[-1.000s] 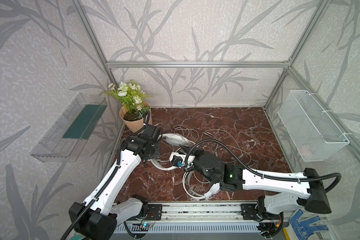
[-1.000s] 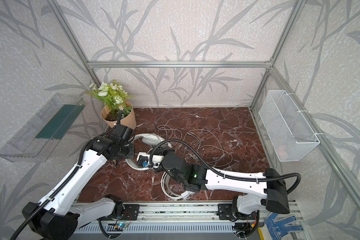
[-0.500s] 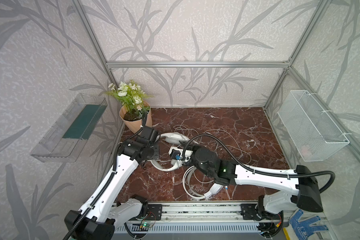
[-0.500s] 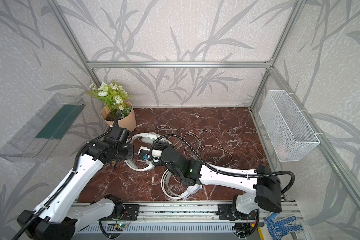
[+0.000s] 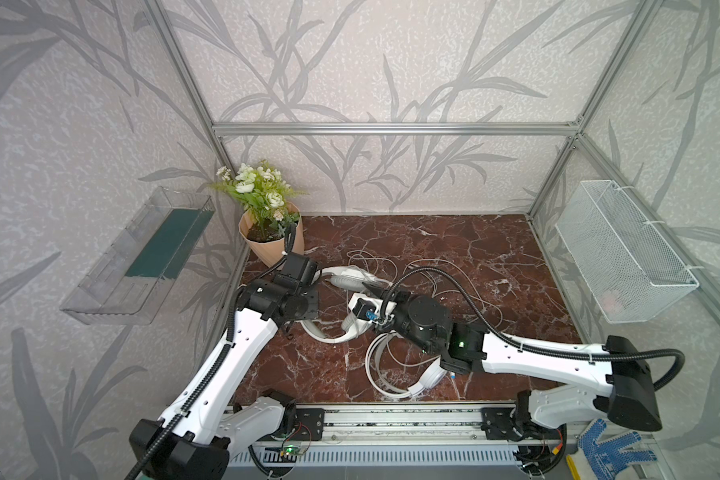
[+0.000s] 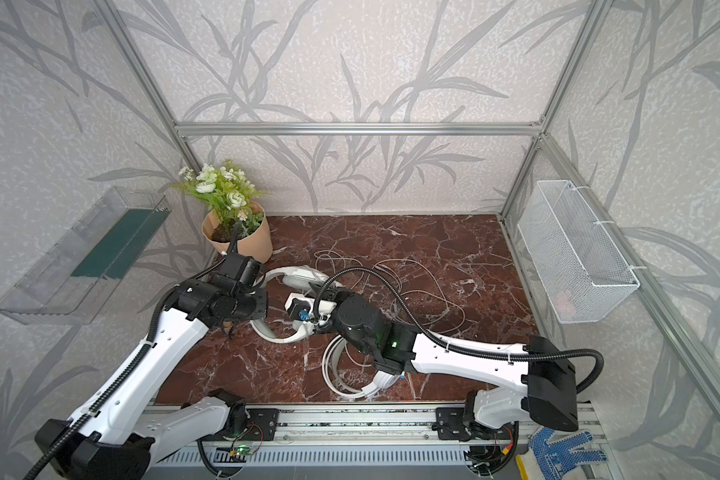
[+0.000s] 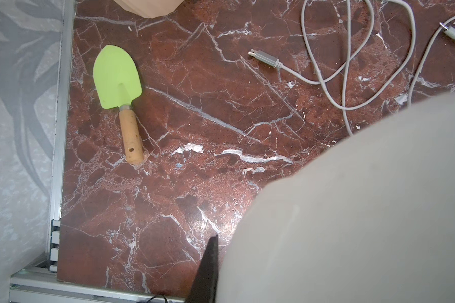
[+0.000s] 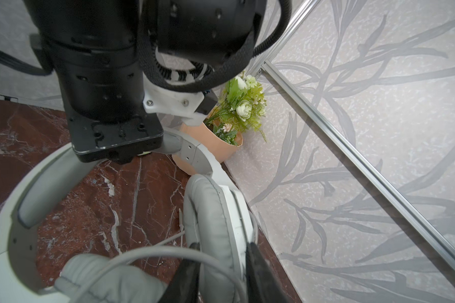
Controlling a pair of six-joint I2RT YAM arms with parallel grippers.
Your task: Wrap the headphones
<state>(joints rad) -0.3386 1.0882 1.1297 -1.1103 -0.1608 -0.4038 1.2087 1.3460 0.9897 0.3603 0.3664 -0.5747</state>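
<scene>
The left gripper (image 7: 221, 254) lies hidden beneath its own wrist in both top views; its wrist view gives one dark finger (image 7: 208, 265), cut off by the edge, beside a blurred pale mass (image 7: 352, 204) too close to identify. The right gripper (image 8: 222, 251) runs off the frame around a cup of the greyish-white headset (image 8: 213, 210). The right arm (image 5: 537, 357) covers part of the glossy white headset (image 5: 429, 379). A pinkish blur (image 5: 609, 297) in the mesh basket (image 5: 624, 249) stays unreadable

The tabletop (image 5: 454, 249) is veined in white across dark red marble. Grey leaves are printed on the pale walls (image 5: 391, 62). The trowel (image 7: 120, 97) is coloured lime green with a tan handle. A greyish-white headset (image 8: 213, 217) is seen; at its 5 o'clock, a glossy white headset (image 5: 429, 376). The pot (image 5: 275, 249) is coloured peach.
</scene>
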